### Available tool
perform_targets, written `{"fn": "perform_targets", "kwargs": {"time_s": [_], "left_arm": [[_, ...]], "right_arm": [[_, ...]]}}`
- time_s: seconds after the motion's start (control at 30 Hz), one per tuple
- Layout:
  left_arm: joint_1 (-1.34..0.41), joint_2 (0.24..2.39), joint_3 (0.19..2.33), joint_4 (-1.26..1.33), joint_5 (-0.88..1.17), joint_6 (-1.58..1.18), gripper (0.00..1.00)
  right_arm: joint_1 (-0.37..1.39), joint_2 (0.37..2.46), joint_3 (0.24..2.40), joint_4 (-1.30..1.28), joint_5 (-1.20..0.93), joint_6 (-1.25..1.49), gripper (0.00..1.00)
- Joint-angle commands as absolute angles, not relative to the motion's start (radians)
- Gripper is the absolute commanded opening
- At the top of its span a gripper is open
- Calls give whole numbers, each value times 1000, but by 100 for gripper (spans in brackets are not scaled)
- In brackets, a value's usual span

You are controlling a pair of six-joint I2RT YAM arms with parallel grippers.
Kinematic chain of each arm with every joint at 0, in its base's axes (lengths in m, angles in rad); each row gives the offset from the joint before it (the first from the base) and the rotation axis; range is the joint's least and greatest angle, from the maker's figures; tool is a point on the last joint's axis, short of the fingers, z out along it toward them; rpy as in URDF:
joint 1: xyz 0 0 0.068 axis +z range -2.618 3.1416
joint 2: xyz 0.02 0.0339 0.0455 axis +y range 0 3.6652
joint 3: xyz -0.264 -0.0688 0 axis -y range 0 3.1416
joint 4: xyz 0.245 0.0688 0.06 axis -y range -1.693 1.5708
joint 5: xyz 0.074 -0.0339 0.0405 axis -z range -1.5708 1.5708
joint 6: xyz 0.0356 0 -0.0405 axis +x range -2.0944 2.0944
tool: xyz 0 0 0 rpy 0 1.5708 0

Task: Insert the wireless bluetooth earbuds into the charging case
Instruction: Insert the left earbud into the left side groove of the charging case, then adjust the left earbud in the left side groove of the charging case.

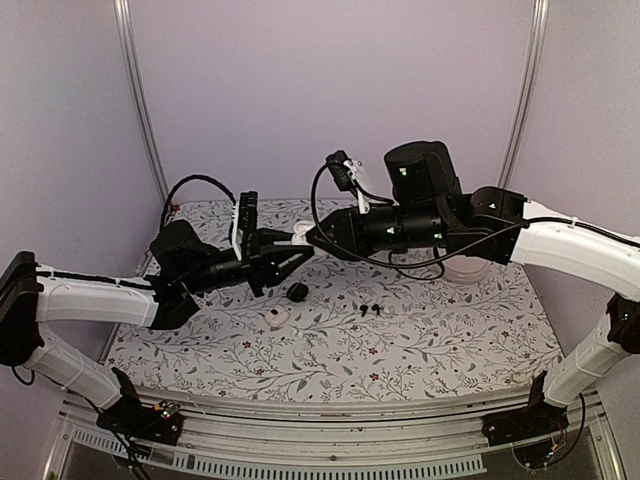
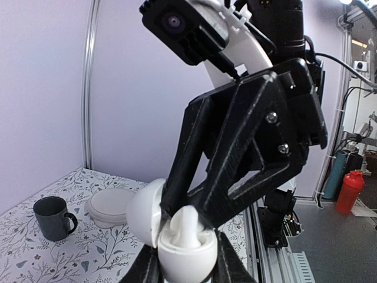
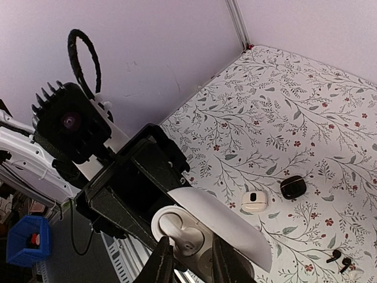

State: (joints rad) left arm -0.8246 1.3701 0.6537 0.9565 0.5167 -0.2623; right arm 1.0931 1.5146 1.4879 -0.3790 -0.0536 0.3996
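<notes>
White charging case, lid up, held aloft, clamped in left gripper; white earbud stands in its well between right gripper jaws, narrow, grip cannot be told. Seating step, by the look; next needs a straight press down, then a clean release.

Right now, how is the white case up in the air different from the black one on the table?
The white case is held up in the air with its lid open; the black case lies on the table and looks shut. Both are small and rounded.
</notes>
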Motion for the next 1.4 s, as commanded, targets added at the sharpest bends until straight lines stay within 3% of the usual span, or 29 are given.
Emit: {"fn": "perform_targets", "kwargs": {"time_s": [0.0, 0.67, 1.0, 1.37], "left_arm": [[-834, 1382, 655, 973, 525, -252, 0], [-835, 1374, 663, 947, 521, -229, 0], [-834, 1366, 673, 929, 520, -209, 0], [-833, 1345, 687, 922, 520, -201, 0]], "right_arm": [[1101, 1495, 1503, -356, -52, 406, 26], [1100, 1511, 1542, -366, -17, 475, 20], [1104, 1570, 1576, -428, -24, 464, 8], [1127, 1614, 1596, -518, 46, 438, 7]]}}
